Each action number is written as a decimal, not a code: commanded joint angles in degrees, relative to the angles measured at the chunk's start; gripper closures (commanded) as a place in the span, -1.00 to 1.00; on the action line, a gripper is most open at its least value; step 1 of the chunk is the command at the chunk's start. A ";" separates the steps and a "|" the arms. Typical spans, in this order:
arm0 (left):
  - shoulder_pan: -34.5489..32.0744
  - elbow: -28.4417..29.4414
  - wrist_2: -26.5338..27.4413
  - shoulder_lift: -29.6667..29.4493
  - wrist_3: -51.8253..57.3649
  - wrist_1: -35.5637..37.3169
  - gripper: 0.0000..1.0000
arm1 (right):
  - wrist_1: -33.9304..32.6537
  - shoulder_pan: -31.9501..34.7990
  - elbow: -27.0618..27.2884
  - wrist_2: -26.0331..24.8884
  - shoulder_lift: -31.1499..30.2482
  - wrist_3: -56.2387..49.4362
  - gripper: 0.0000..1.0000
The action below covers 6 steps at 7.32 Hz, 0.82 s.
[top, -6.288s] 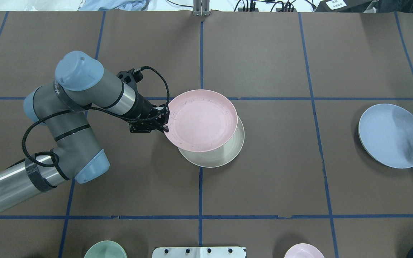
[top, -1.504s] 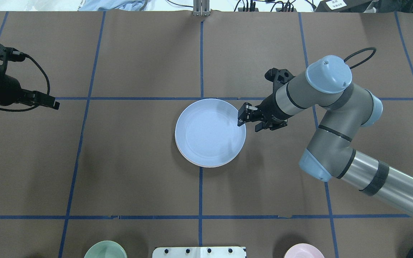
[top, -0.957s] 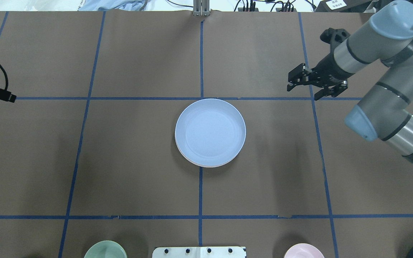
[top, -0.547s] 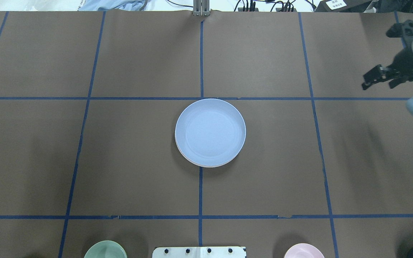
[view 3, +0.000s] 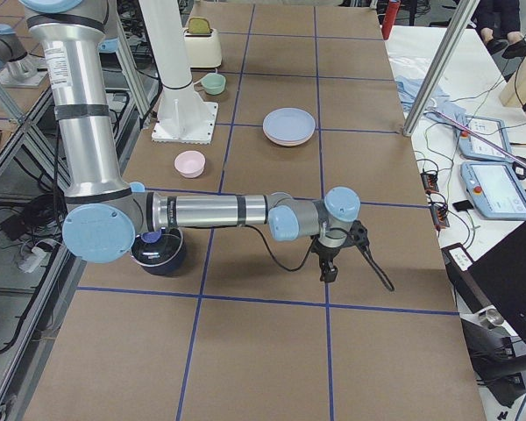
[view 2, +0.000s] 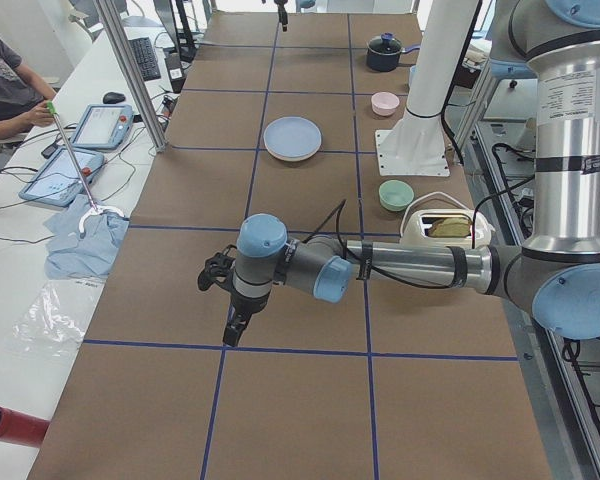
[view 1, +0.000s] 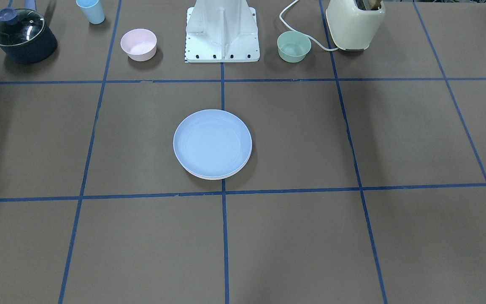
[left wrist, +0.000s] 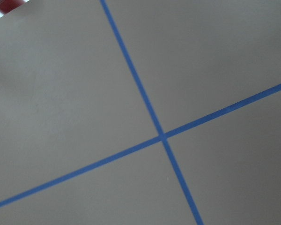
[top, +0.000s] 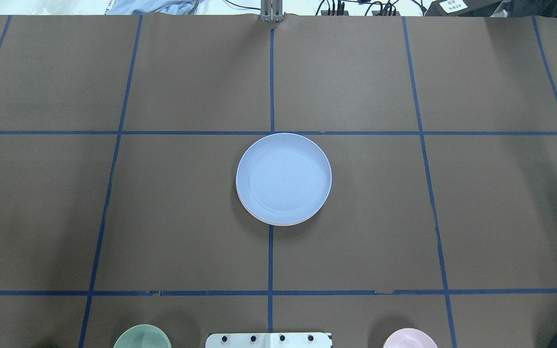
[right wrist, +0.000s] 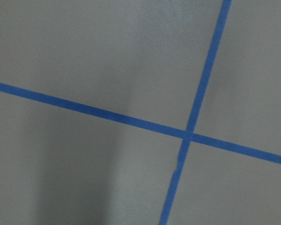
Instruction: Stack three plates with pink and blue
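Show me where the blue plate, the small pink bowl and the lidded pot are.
blue plate [top: 283, 178]: overhead view, middle of its flat well.
small pink bowl [view 1: 138, 43]: front-facing view, inside of the bowl.
lidded pot [view 1: 17, 28]: front-facing view, on its glass top.

Silver-tubed arms with grey joints, pale-blue caps, black cables.

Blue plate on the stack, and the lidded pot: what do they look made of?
Blue plate: likely matte plastic; even pastel colour, no glare. Pot: dark body, probably coated metal, hard to confirm; its lid looks like clear glass, showing reflections.
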 commanded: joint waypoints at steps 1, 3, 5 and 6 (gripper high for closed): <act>-0.62 7.00 -0.18 -0.05 -4.32 -11.42 -1.00 | 0.67 5.04 -0.13 0.09 -1.11 -0.86 -1.00; -0.45 7.73 -0.35 -0.30 -11.43 -15.18 -1.00 | 0.67 5.24 1.09 0.27 -2.86 -0.94 -1.00; -0.36 9.56 0.17 0.13 -11.45 -15.10 -1.00 | 0.67 5.24 1.10 0.09 -3.22 -1.03 -1.00; -0.45 9.58 -0.09 -0.31 -11.45 -14.23 -1.00 | 0.67 5.33 1.02 0.18 -3.48 -0.94 -1.00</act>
